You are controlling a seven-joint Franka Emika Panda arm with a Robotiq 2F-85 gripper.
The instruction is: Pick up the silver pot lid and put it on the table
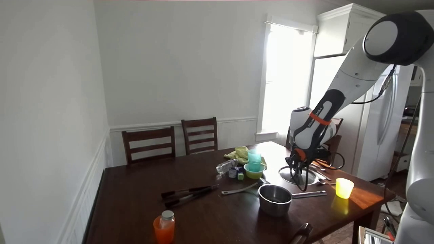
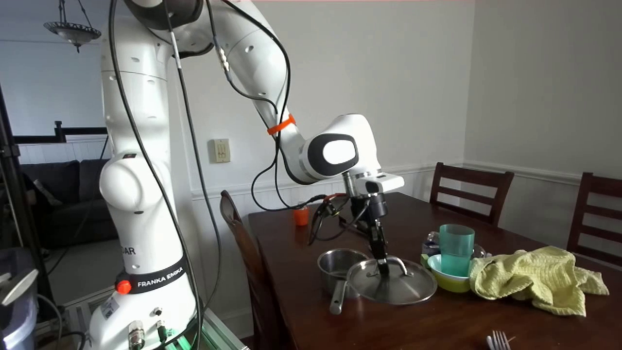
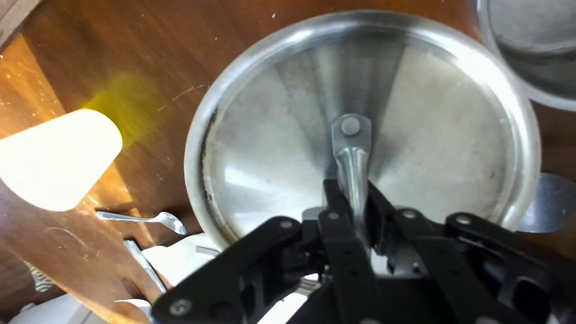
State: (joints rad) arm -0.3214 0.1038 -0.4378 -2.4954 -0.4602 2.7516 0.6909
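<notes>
Gleaming beneath the gripper (image 3: 352,195), the silver pot lid (image 2: 394,290) is round, shallow and bright-rimmed, with brownish stains along part of its edge and an arched metal handle (image 3: 353,164) riveted on top. The gripper is clamped on that handle, and the lid spreads out directly below its tips, over the table (image 1: 135,193) and just beside the long-handled pot (image 1: 275,206). The lid and table do not touch.

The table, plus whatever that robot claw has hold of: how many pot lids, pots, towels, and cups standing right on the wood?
Pot lid: 1, its handle in the gripper
Pot: 1
Towel: 1
Cups standing on the table: 2 (orange cup, yellow cup)
Total: 5
</notes>
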